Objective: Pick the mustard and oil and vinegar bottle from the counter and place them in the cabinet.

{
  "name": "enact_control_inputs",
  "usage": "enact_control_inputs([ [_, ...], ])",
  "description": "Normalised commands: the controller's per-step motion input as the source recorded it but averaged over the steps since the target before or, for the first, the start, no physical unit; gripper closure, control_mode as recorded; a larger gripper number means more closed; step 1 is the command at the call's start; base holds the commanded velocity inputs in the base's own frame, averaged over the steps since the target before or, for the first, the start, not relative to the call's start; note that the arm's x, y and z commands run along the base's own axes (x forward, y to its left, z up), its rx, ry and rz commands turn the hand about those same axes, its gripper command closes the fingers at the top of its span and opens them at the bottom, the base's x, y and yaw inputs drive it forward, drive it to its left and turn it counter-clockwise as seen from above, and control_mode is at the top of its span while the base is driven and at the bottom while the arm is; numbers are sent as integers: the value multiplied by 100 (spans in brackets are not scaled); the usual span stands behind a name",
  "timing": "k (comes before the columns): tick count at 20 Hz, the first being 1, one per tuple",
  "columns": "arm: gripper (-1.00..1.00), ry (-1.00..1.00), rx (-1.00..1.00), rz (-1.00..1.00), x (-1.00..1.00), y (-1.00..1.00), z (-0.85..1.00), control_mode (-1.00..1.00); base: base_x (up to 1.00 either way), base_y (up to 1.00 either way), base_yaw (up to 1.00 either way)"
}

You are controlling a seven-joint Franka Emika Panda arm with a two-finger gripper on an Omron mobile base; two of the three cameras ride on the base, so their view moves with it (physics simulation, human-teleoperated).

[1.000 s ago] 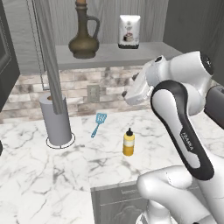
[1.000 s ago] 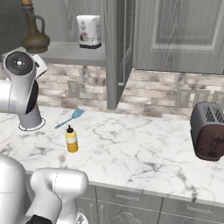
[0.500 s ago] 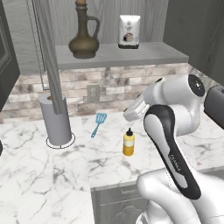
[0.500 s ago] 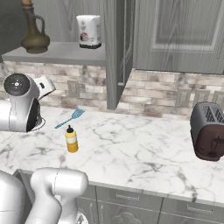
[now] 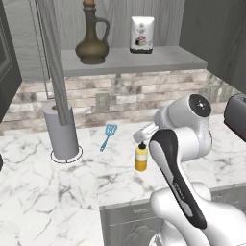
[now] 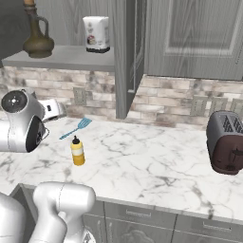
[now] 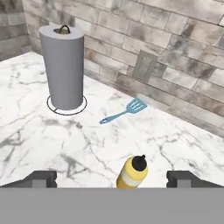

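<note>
The mustard (image 5: 141,158) (image 6: 77,152) stands upright on the white marble counter (image 5: 48,192). My gripper (image 7: 113,179) hangs just above and behind it, open, with one fingertip on each side of the yellow bottle (image 7: 132,172) and nothing held. From the left base the hand (image 5: 143,133) sits right over the dark cap. The oil and vinegar bottle (image 5: 92,41) (image 6: 37,38) stands on the cabinet's grey shelf (image 5: 163,58).
A white printed bag (image 5: 142,34) (image 6: 96,34) shares the shelf. A grey paper towel roll (image 5: 61,132) (image 7: 62,65) and a blue spatula (image 5: 109,135) (image 7: 122,111) lie left of the mustard. The open cabinet door (image 6: 126,57) hangs mid-counter; a toaster (image 6: 225,142) stands right.
The arm has swung down from shelf height to just above the mustard. The jaws have stayed open. The jug, bag and mustard have not moved.
</note>
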Motion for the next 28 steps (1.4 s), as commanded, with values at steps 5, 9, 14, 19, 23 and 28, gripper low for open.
enact_control_inputs([
  [5, -100, 16, 0, -16, 9, -19, -19, -100, 0, 0, 0],
  [9, -100, 14, 0, -12, 6, -18, -10, -100, 0, 0, 0],
  [14, -100, 13, 0, -7, 1, -13, -19, -100, 0, 0, 0],
  [19, -100, 7, 0, -2, 0, -2, -34, -100, 0, 0, 0],
  [23, -100, 0, 0, 0, 0, 0, -47, -100, 0, 0, 0],
  [28, -100, 0, 0, 0, 0, 0, -48, -100, 0, 0, 0],
])
